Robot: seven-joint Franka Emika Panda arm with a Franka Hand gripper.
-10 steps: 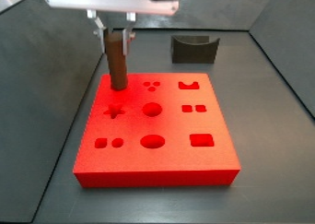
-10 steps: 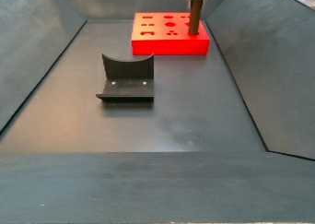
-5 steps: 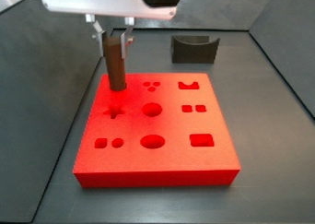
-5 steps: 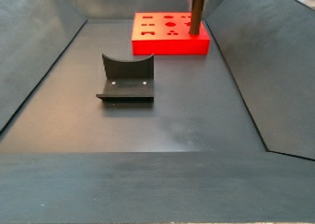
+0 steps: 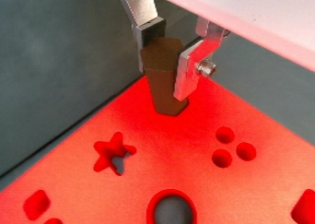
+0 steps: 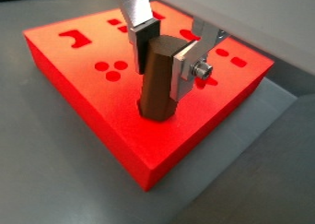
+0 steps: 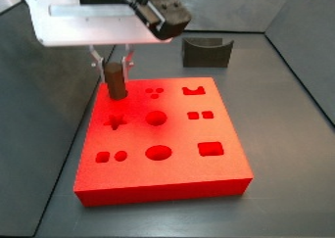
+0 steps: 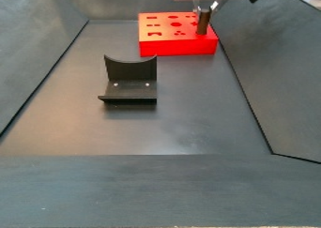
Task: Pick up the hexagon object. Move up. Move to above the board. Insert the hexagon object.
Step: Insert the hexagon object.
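Both side views show the dark fixture [image 7: 207, 52] [image 8: 127, 80] standing on the grey bench [image 7: 288, 173] [image 8: 163, 129], well apart from the red board [image 7: 164, 144] [image 8: 175, 35]. It does not come between the pincer and the board. The board lies flat, and its upper face carries a star recess [image 7: 117, 121] [image 5: 113, 151], round holes, squares and small dots, all uncovered.

The pincer [image 7: 114, 64] [image 8: 204, 10] [image 5: 172, 54] [image 6: 169, 51] hangs over a corner region of the board with its fingers pointing straight down from the white wrist housing. In both wrist views the silver finger plates [image 5: 194, 66] [image 6: 186, 69] press against opposite sides of the hexagon object [image 5: 163, 76] [image 6: 157, 80], so the pincer is clenched on it. The brown peg stands upright, and its lower end meets the board's face beside the three-dot cluster [image 6: 113, 68] and just beyond the star recess. How far the peg's tip sits inside a recess cannot be told, since its base hides the opening.
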